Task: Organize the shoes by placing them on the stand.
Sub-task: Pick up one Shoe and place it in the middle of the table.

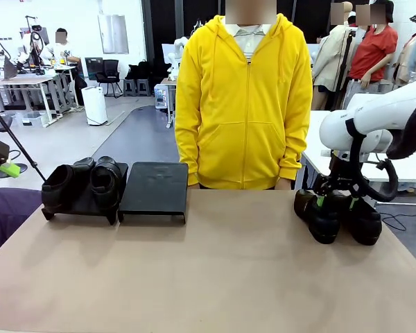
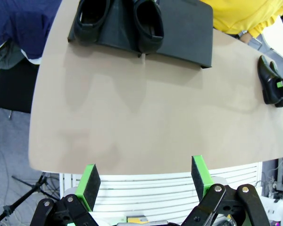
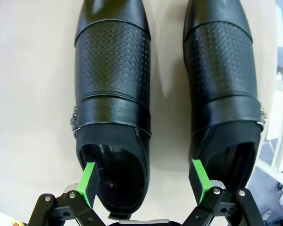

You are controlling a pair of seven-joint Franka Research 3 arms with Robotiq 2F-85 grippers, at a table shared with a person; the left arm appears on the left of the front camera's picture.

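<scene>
Two black shoes rest on the left platform of the stand; its right platform is bare. Another pair stands on the table at the right. My right gripper hangs open just over that pair. In the right wrist view one pad is over the opening of the left shoe and the other pad is at the inner edge of the right shoe. My left gripper is open and holds nothing, high above the table's near edge.
A person in a yellow hoodie stands at the far side of the table. A chair with dark purple cloth sits off the table's left edge. The brown tabletop lies bare between the stand and the right pair.
</scene>
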